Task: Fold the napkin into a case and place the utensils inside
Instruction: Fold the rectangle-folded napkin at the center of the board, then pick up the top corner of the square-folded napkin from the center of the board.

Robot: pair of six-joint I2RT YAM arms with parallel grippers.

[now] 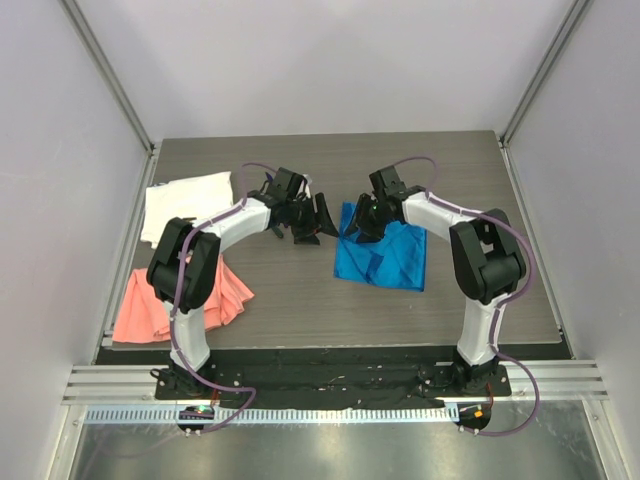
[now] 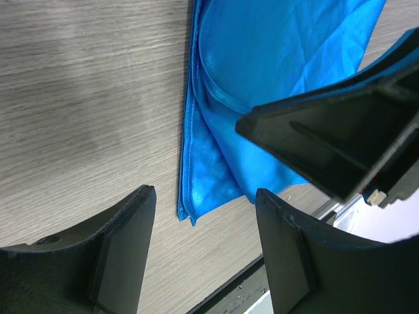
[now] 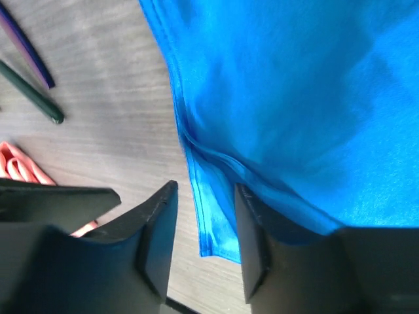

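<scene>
we find the right hand [image 3: 205, 196] partly open, astride the hemmed edge of the blue napkin [image 3: 294, 98] and not clamped on it. the left hand [image 2: 205, 196] stands wide and holds nothing, above the table [image 2: 85, 98] just beside the napkin's corner. the napkin lies loosely folded mid-table. the purple utensil [image 3: 26, 49] and the green-handled utensil [image 3: 33, 95] lie side by side on bare table, apart from the napkin.
</scene>
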